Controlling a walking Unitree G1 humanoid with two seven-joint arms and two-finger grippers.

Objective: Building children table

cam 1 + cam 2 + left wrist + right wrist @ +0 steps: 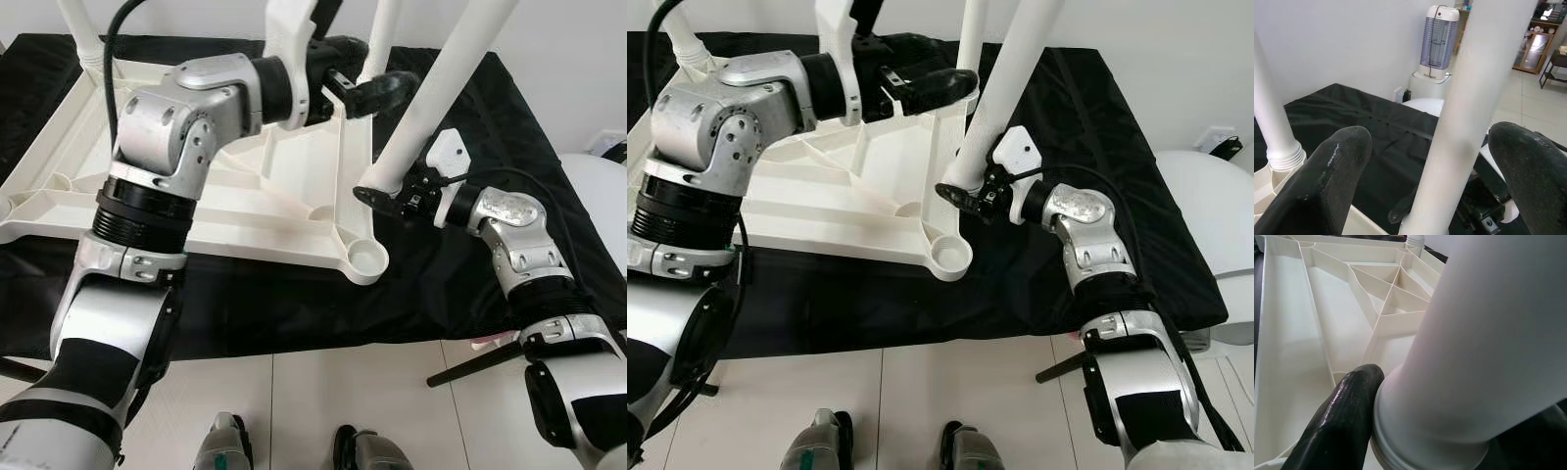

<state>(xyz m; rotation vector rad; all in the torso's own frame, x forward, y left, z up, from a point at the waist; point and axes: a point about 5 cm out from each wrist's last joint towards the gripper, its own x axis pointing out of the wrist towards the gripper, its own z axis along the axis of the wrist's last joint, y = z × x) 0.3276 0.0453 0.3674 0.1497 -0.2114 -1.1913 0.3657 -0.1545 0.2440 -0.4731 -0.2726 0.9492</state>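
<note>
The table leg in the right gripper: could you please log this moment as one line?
stage: fitting leg | right gripper: shut on table leg near its base | left gripper: open just short of same leg | tabletop: upside down on black cloth | corner socket: empty

White tabletop (245, 211) and leg (431, 98) showing smooth glossy plastic; cloth (460, 284) lying matt black; arms looking brushed metal.

The two eye views look from the head forward and down, and share the upturned white tabletop (245, 196) on the black cloth (1097, 127). The left wrist view looks along its fingers (1327, 181) toward the wall. The right wrist view sits very close to the white leg (1484, 357).
</note>
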